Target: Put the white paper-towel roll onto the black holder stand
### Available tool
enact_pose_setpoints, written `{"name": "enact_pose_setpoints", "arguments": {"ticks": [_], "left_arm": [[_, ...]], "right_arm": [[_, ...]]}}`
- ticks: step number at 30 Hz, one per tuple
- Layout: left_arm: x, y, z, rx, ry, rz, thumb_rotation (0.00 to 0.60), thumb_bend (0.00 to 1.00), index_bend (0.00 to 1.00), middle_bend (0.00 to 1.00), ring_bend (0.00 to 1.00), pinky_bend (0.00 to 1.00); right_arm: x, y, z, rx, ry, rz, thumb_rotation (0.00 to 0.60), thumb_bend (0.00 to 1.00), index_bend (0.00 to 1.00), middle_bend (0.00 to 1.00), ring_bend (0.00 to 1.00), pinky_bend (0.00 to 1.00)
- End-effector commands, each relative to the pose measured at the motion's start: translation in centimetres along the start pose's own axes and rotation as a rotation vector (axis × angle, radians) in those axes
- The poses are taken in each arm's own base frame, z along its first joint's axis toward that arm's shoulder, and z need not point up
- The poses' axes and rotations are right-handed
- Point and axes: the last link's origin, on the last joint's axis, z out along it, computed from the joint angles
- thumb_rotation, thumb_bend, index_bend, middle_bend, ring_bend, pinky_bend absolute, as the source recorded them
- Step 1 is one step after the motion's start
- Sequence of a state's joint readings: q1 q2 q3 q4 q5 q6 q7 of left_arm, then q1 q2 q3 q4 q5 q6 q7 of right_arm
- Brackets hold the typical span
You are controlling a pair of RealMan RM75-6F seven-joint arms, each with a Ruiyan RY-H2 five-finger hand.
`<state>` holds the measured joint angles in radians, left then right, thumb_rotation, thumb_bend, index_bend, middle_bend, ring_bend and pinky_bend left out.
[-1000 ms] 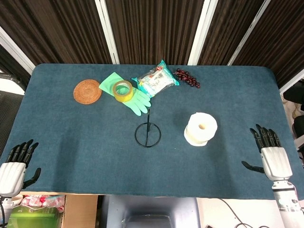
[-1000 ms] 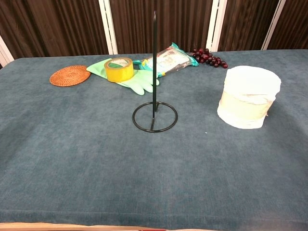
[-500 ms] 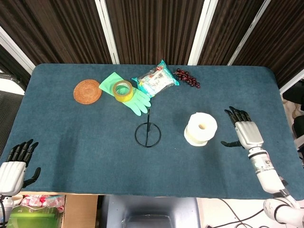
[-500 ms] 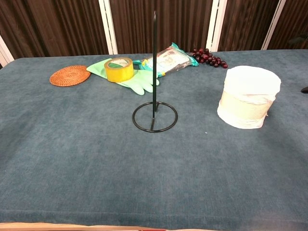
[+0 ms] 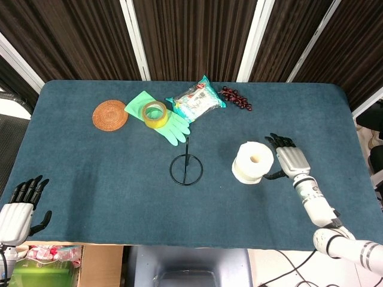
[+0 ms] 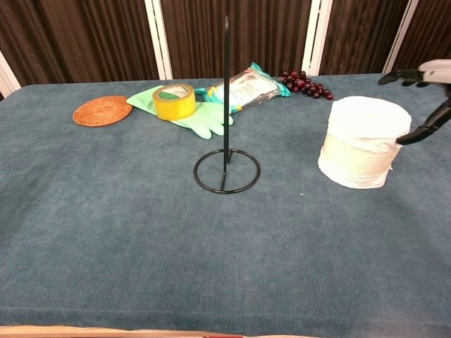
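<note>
Reaching beside the white paper-towel roll (image 5: 253,162), my right hand (image 5: 289,160) has its fingers spread apart and holds nothing; its thumb points toward the roll's side, and I cannot tell whether it touches. The roll stands on end on the bench (image 5: 108,179), directly at my right hand's inner side, core hole facing up. The black holder stand (image 5: 186,168) sits further inward past the roll, ring base flat, rod upright and bare. My left hand (image 5: 18,210) rests at the bench's near edge, well apart from everything, fingers extended and empty. Beyond the stand lie a green glove (image 5: 160,117) carrying a yellow tape roll (image 5: 154,113), a woven coaster (image 5: 110,114), a snack packet (image 5: 195,101) and dark grapes (image 5: 237,98).
</note>
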<state>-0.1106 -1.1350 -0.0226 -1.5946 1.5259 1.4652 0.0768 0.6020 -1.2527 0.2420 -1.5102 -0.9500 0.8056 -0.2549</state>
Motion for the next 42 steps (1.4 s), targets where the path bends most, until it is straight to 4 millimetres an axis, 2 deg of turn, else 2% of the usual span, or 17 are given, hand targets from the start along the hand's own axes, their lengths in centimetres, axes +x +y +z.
{"name": "enact_pose_setpoints", "arguments": {"ticks": [1, 2, 3, 5, 8, 11, 13, 17, 21, 31, 35, 42], "left_arm": [[0.0, 0.0, 0.0, 0.004, 0.002, 0.000, 0.600, 0.43, 0.00, 0.00, 0.00, 0.09], [0.0, 0.0, 0.0, 0.006, 0.002, 0.000, 0.600, 0.43, 0.00, 0.00, 0.00, 0.09], [0.0, 0.0, 0.0, 0.007, 0.003, 0.000, 0.600, 0.43, 0.00, 0.00, 0.00, 0.09], [0.1, 0.0, 0.0, 0.008, 0.005, -0.002, 0.600, 0.43, 0.00, 0.00, 0.00, 0.09], [0.2, 0.0, -0.1, 0.006, 0.008, -0.005, 0.600, 0.43, 0.00, 0.00, 0.00, 0.09], [0.2, 0.0, -0.1, 0.003, 0.010, -0.007, 0.600, 0.43, 0.00, 0.00, 0.00, 0.09], [0.3, 0.0, -0.1, 0.002, 0.010, -0.007, 0.600, 0.43, 0.00, 0.00, 0.00, 0.09], [0.3, 0.0, -0.2, -0.001, 0.011, -0.008, 0.600, 0.43, 0.00, 0.00, 0.00, 0.09], [0.2, 0.0, -0.2, -0.001, 0.011, -0.007, 0.600, 0.43, 0.00, 0.00, 0.00, 0.09], [0.1, 0.3, -0.2, -0.009, 0.011, -0.009, 0.600, 0.43, 0.00, 0.00, 0.00, 0.09], [0.2, 0.2, -0.1, -0.009, 0.011, -0.012, 0.600, 0.43, 0.00, 0.00, 0.00, 0.09], [0.3, 0.0, -0.2, -0.002, 0.012, -0.019, 0.600, 0.43, 0.00, 0.00, 0.00, 0.09]], "right_arm": [[-0.4, -0.6, 0.6, 0.003, -0.022, -0.016, 0.600, 0.02, 0.00, 0.00, 0.00, 0.00], [-0.4, -0.8, 0.6, 0.004, -0.020, -0.018, 0.600, 0.02, 0.02, 0.01, 0.00, 0.00], [-0.5, -1.0, 0.7, 0.006, -0.015, -0.021, 0.600, 0.02, 0.08, 0.06, 0.01, 0.00], [-0.6, -1.2, 0.7, 0.010, -0.008, -0.034, 0.600, 0.02, 0.27, 0.20, 0.07, 0.03], [-0.7, -1.5, 0.6, 0.008, 0.005, -0.046, 0.600, 0.11, 0.55, 0.41, 0.32, 0.21], [-0.8, -1.5, 0.5, -0.004, 0.020, -0.044, 0.600, 0.22, 0.74, 0.57, 0.50, 0.38], [-0.8, -1.5, 0.4, -0.011, 0.021, -0.036, 0.600, 0.25, 0.80, 0.62, 0.55, 0.43], [-0.1, -1.5, -0.1, -0.001, 0.063, -0.006, 0.600, 0.27, 0.85, 0.67, 0.59, 0.47], [1.4, -1.5, -1.5, 0.038, 0.153, 0.051, 0.600, 0.28, 0.87, 0.68, 0.61, 0.48], [7.9, -2.9, -6.2, 0.195, 0.383, 0.233, 0.600, 0.28, 0.88, 0.69, 0.62, 0.50], [10.5, -4.7, -7.8, 0.271, 0.471, 0.318, 0.600, 0.28, 0.88, 0.69, 0.62, 0.50], [12.8, -9.7, -8.0, 0.393, 0.562, 0.422, 0.600, 0.28, 0.88, 0.69, 0.62, 0.50]]}}
